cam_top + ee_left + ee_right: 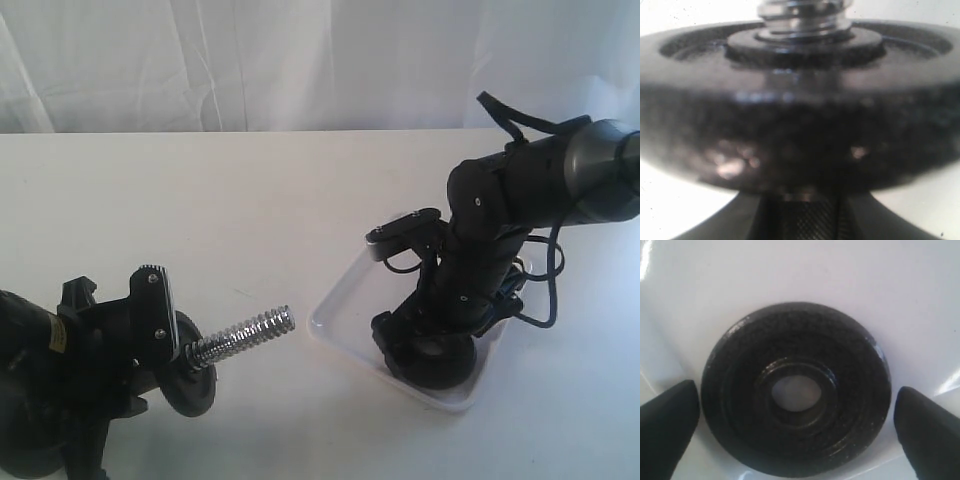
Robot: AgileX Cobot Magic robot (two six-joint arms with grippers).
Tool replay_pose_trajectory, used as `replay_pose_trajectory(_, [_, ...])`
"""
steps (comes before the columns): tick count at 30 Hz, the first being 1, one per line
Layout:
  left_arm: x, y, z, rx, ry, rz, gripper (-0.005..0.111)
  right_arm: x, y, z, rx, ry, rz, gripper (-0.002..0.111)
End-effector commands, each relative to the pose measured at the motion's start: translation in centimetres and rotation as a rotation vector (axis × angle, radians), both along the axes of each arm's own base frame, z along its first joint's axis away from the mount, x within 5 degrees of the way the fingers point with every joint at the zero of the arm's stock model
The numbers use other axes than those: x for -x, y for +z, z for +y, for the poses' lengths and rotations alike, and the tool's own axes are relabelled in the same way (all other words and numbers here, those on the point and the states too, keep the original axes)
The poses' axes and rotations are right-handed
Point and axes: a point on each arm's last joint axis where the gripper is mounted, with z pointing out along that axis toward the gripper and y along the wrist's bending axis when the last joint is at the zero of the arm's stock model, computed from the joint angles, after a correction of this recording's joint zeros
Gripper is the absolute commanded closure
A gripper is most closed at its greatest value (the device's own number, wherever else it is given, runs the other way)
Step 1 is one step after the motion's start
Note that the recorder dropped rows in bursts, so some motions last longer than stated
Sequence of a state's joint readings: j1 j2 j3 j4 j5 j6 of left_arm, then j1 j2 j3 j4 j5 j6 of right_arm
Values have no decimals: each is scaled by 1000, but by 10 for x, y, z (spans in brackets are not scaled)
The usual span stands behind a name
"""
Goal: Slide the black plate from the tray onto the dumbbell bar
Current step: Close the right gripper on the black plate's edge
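The black plate [796,390] lies flat in the white tray [840,280], its centre hole facing up. My right gripper [797,422] hangs over it, open, with one fingertip [670,415] on each side of the rim and a small gap to the plate. In the exterior view this gripper [432,358] reaches down into the tray [345,322] and hides part of the plate. My left gripper [168,345] is shut on the dumbbell bar [248,333], whose threaded end points toward the tray. Another black disc [800,115] sits on the bar just in front of the left gripper [810,225].
The tray sits on a white table [250,200] with a white cloth backdrop [250,60] behind. The right arm's cables [545,270] loop above the tray's far side. Bare tabletop lies between the bar's tip and the tray's near corner.
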State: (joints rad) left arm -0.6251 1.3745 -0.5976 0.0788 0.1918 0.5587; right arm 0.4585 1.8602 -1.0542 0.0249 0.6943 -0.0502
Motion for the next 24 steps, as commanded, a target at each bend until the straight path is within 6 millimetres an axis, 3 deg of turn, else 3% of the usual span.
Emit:
replay_pose_trajectory(1, [-5, 17, -5, 74, 5, -90, 107, -2, -6, 0, 10, -1, 14, 4])
replay_pose_trajectory(24, [-5, 17, -5, 74, 5, -90, 107, 11, -41, 2, 37, -76, 251, 4])
